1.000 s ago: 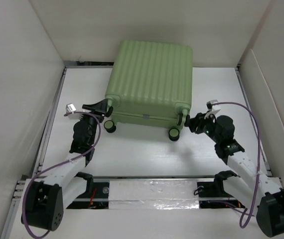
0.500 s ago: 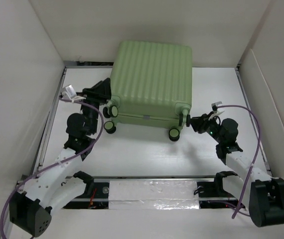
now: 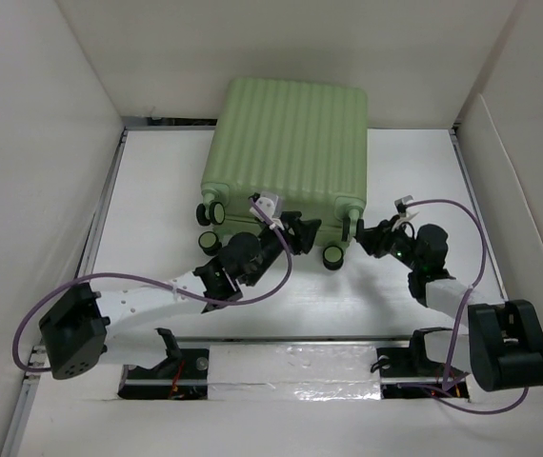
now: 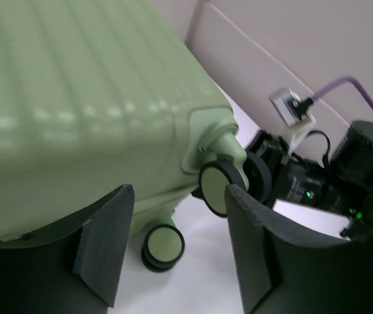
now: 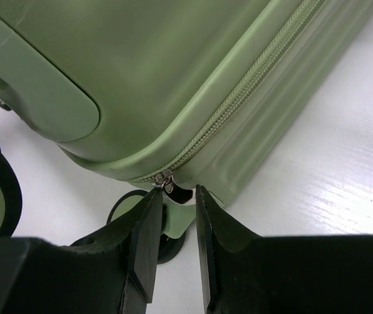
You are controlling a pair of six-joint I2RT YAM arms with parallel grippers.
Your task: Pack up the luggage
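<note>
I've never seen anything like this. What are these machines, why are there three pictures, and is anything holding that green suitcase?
These are two robot arms bolted at the near edge of a white table, each ending in a two-finger gripper. The wide picture comes from a fixed camera above and behind them. The other two come from a small camera on each wrist, so you see that gripper's own dark fingers up close. On the table lies a closed light-green suitcase, its wheels towards the arms. The left gripper is open and holds nothing; it points at the wheeled end. The right gripper has its fingers on either side of the zipper pull, a narrow gap apart. Whether it pinches the pull, I cannot tell.
</note>
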